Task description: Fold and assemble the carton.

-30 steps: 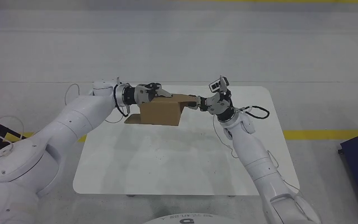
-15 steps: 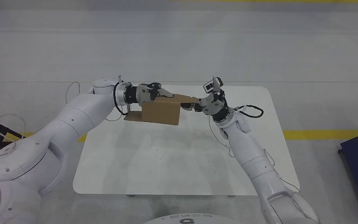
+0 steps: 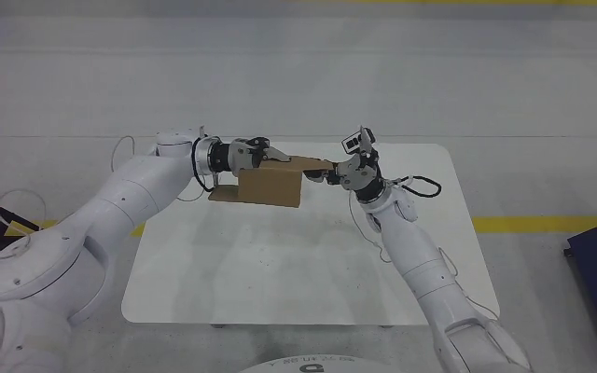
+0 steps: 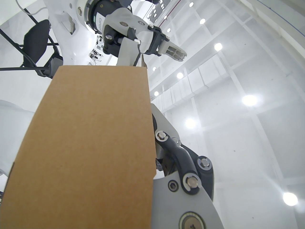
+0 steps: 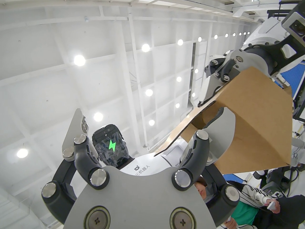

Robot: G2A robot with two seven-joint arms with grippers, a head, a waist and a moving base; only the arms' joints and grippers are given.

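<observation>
Plain brown carton, white table.

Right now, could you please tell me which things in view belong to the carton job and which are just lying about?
Job in hand:
carton
left gripper, clamped on the carton
right gripper, open at the carton's other end
table below

Just about:
chair
floor line

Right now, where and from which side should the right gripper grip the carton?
The flap at the carton's open end, from the right gripper's side: it juts between the open fingers, while the left gripper holds the far end.
</observation>
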